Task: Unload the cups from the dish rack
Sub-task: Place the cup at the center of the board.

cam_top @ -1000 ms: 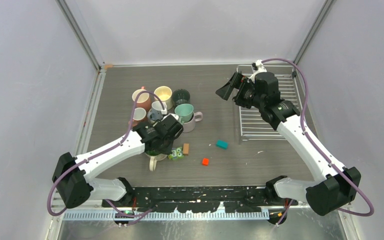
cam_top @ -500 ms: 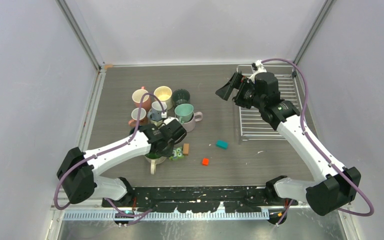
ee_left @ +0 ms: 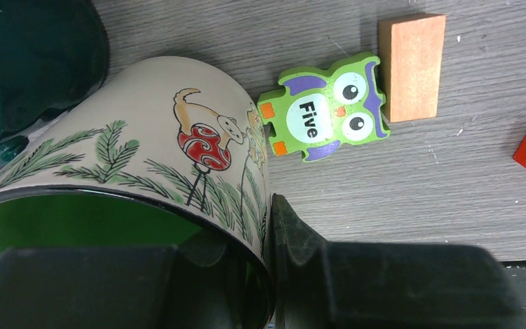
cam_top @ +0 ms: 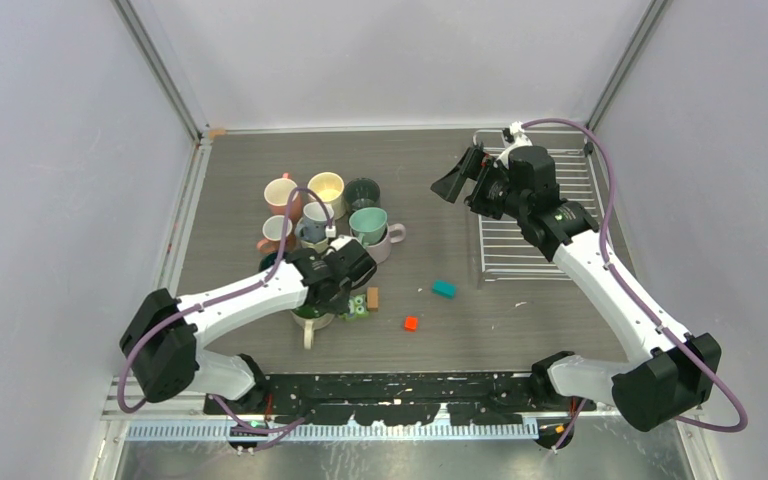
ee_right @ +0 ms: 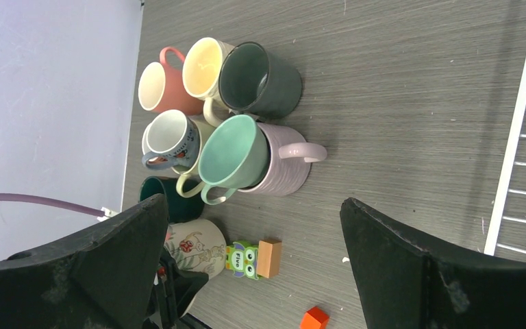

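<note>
My left gripper [cam_top: 318, 300] is shut on the rim of a cream mug with a green inside and a cat-like animal drawing [ee_left: 144, 144]. One finger is inside the mug and one is outside [ee_left: 294, 240]. The mug [cam_top: 310, 318] stands at the table's near left. Several other cups cluster behind it: pink [cam_top: 283, 192], cream [cam_top: 326, 187], dark [cam_top: 363, 192], light teal [cam_top: 368, 224], mauve [cam_top: 390, 240], dark teal [ee_right: 171, 199]. The wire dish rack [cam_top: 540, 215] at the right holds no cups. My right gripper [cam_top: 457, 178] is open and empty, in the air by the rack's left edge.
A green owl block [ee_left: 322, 113] touches the held mug, with a tan block [ee_left: 411, 65] beside it. An orange-red block [cam_top: 410, 323] and a teal block [cam_top: 444, 289] lie mid-table. The rack's left rim [ee_right: 520, 137] shows in the right wrist view.
My left arm's elbow has swung to the right and its wrist has shifted slightly. The held mug stays in the same spot. The right arm has not moved.
</note>
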Controlling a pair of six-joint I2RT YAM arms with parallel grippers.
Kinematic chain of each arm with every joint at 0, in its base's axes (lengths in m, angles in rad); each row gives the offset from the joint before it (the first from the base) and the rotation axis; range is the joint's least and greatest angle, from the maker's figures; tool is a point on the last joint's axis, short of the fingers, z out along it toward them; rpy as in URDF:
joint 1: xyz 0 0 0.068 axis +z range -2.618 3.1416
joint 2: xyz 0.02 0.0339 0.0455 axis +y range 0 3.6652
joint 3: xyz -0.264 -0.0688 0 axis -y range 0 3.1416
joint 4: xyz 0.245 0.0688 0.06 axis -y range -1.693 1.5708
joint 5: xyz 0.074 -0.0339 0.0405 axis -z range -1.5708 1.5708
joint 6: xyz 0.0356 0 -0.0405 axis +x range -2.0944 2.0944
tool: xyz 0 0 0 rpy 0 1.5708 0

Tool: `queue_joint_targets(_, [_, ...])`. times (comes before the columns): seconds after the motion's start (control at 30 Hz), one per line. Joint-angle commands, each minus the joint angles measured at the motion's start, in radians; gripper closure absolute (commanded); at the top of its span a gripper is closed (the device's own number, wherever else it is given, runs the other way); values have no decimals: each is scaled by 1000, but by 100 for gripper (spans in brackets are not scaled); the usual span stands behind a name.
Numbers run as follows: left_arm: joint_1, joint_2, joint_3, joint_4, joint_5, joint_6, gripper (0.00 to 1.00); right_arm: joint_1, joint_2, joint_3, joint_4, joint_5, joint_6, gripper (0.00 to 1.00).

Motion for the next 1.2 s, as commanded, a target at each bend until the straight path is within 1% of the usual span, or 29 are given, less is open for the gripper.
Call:
queue_joint_targets(0.0, [-9,-7,16,59,-32,-5,100,-2,-19,4,22,2,-19,0])
queue_joint_targets(0.3, [-9,44,70,111,4,17,100,-3,-20,11,12,9,-24,0])
queue_joint_targets(0.63, [-1,120,141,132,30,85,100,-2,-20,18,-2,12,-29,0])
queue_joint_targets(1.0, [115,129,167,157,104,176,100,-2,-11,21,-1,11,-28,0])
queue_joint_targets(1.17, [136,145,190,147,128,206,100,-2,-8,22,-7,9,-28,0])
